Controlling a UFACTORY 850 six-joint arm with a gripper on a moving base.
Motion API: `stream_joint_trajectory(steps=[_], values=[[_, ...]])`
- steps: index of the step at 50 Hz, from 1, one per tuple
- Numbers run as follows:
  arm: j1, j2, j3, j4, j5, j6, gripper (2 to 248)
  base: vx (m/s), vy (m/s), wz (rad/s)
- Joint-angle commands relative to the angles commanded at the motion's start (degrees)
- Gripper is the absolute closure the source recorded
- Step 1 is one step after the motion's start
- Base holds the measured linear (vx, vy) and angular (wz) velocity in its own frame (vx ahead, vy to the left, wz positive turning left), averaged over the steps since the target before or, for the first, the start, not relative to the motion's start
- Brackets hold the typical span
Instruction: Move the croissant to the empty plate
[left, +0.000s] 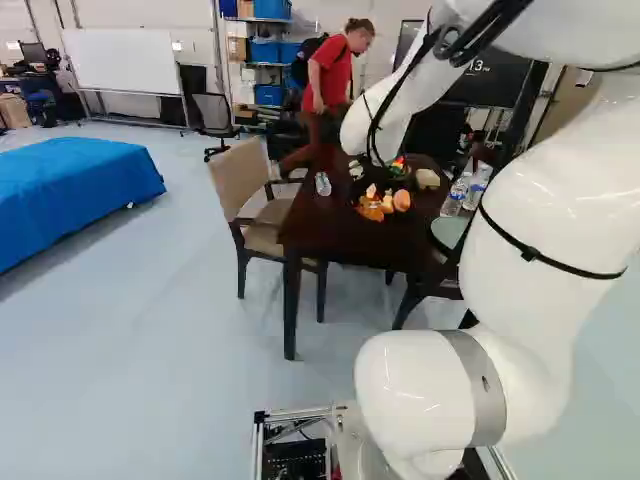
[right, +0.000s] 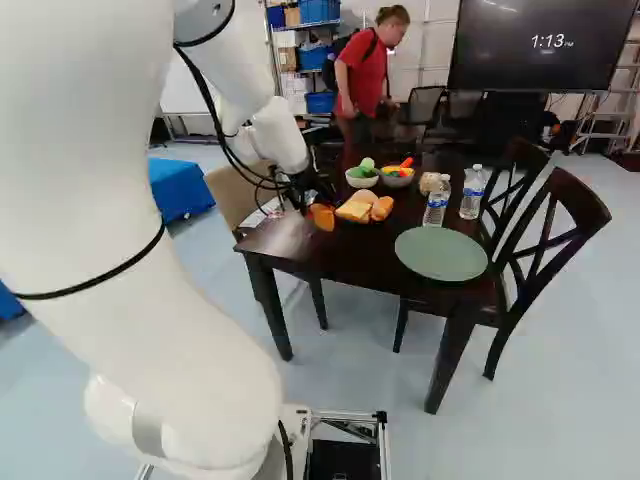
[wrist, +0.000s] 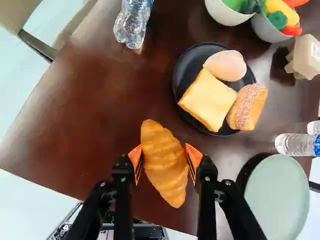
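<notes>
In the right base view my gripper (right: 303, 188) is above the dark table, beside the plate of breads. The wrist view shows the gripper (wrist: 165, 159) shut on the croissant (wrist: 167, 167), an orange pad pressing each side of its middle. The croissant (right: 322, 217) hangs above the wood, clear of the plates. The empty pale green plate (wrist: 278, 195) is off to one side of the fingers, and in the right base view this plate (right: 441, 254) lies near the table edge. A black plate (wrist: 181, 80) ahead of the fingers holds several breads (wrist: 209, 100).
Two water bottles (right: 437, 200) stand behind the green plate; another bottle (wrist: 133, 22) stands at the table's left side. Bowls of toy vegetables (right: 362, 178) sit beyond the breads. Chairs (right: 545, 235) surround the table (right: 345, 252). A blue-covered block (left: 75, 195) is further left.
</notes>
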Motion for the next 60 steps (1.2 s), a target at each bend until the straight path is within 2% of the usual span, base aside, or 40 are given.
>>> stream_joint_trajectory(steps=[43,60], values=[[-8.6,3.3,-3.2,0.0,0.0,0.0,119,0.000,0.000,0.000],[-11.8,3.0,-4.9,0.0,0.0,0.0,119,0.000,0.000,0.000]])
